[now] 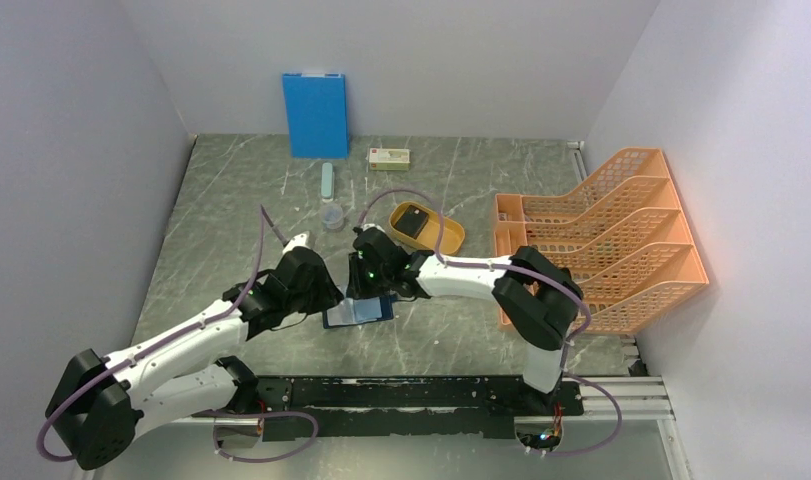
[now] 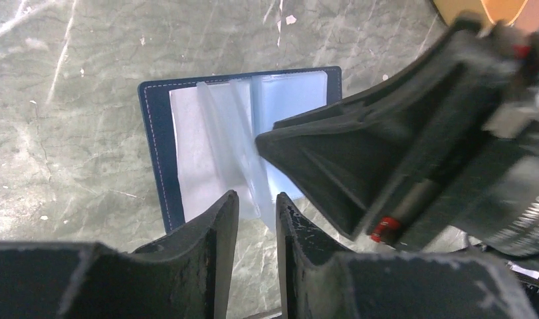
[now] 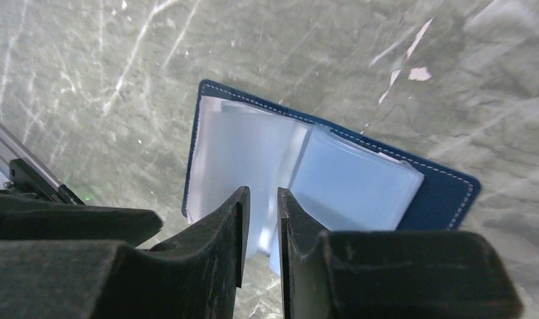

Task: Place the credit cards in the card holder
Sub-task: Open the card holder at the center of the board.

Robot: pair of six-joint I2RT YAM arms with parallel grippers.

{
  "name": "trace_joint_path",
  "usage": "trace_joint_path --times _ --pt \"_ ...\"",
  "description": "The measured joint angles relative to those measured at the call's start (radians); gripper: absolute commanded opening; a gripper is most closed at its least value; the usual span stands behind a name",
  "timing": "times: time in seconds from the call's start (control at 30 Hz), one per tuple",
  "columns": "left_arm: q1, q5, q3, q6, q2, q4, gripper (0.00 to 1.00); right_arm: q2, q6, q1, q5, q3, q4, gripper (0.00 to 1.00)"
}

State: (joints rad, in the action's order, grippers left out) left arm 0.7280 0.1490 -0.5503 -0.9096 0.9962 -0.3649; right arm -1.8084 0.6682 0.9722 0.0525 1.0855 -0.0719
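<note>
While you read the scene from the left, your left arm reaches from the near left corner towards the middle of the table, and the left gripper hangs low over one edge of the card holder. Its jaws stand almost together, with only a thin slit between them. A clear plastic leaf of the holder runs down into that slit, but you cannot tell whether it is pinched or merely lying there. At the far wall a blue board leans upright. Nearer than it lie a pale green bar and a small clear cup, both well apart from the arms. The card holder lies open and flat near the middle of the table, navy cover down and pale sleeves up, with a few leaves lifted along its fold. From the right, the right gripper comes in over that fold, just beside the left one, and its tip meets the raised leaves. Its jaws are also drawn close, with a narrow gap through which pale sleeve shows, and you cannot tell whether anything is caught there. Further right a small box sits near the far wall. A yellow oval tray holds a dark flat thing. An orange file rack stands at the right edge.
</note>
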Motion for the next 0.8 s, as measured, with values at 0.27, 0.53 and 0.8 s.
trace_joint_path --times 0.27,0.53,0.8 --pt "-0.001 0.006 0.008 -0.014 -0.041 -0.014 0.23 -0.092 0.042 0.020 0.052 0.007 0.023 0.20" --pt "-0.008 -0.007 0.051 -0.035 -0.001 0.040 0.15 -0.106 0.077 0.024 0.071 0.008 0.046 0.19" --pt "-0.016 -0.050 0.061 -0.054 0.157 0.154 0.08 -0.101 0.107 0.024 0.067 -0.014 0.076 0.19"
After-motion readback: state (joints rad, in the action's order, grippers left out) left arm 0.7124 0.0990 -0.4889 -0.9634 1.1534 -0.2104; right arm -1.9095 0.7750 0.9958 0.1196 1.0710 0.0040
